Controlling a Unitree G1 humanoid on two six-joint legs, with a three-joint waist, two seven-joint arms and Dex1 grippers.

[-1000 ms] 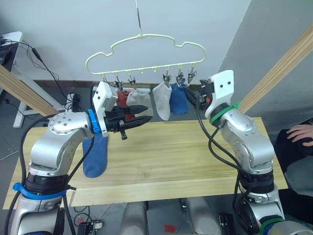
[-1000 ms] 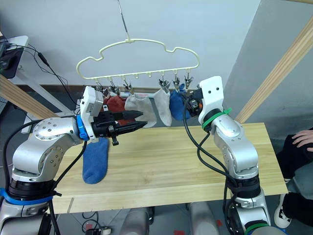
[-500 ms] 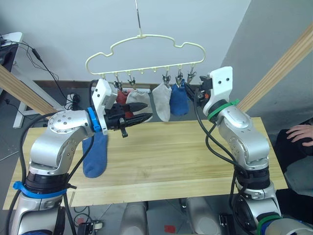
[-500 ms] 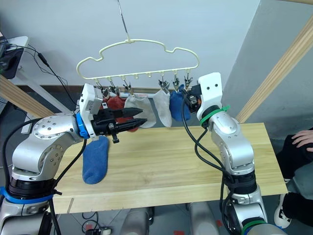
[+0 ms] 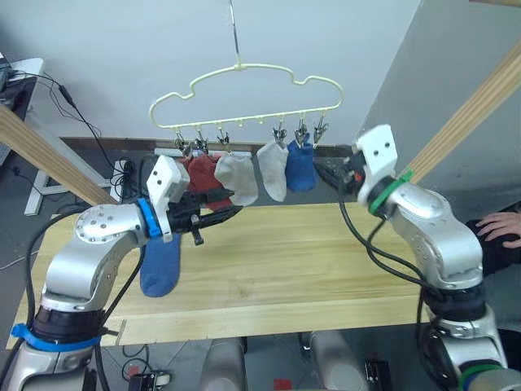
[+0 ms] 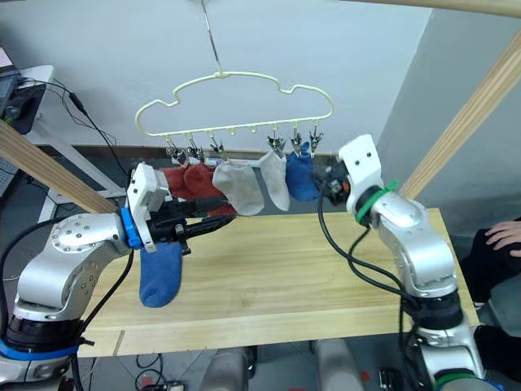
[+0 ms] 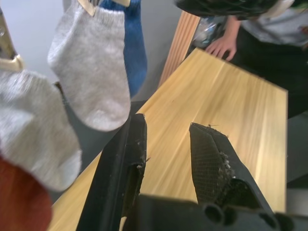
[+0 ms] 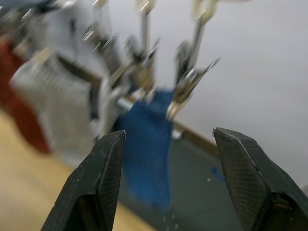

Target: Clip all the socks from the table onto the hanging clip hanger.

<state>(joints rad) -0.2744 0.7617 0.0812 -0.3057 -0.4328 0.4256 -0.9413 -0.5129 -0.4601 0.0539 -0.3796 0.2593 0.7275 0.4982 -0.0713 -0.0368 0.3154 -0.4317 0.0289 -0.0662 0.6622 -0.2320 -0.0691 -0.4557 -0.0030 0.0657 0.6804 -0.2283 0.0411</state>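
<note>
Both head views look forward and down from above, sharing the light plank wooden desk [image 5: 309, 252] and cream-white wire clip hanger [image 5: 244, 90]. Each wrist view looks closely along its own tool toward the hanging socks.

Table [image 5: 326, 261]: long top made of light yellowish wood planks, the grain runs along its length.
On the table: one blue sock [image 5: 160, 265], lying flat near the robot's left end.
Sock position: its toe points to the front edge; its upper part is hidden behind the left arm.
Other surface: bare wood.
</note>
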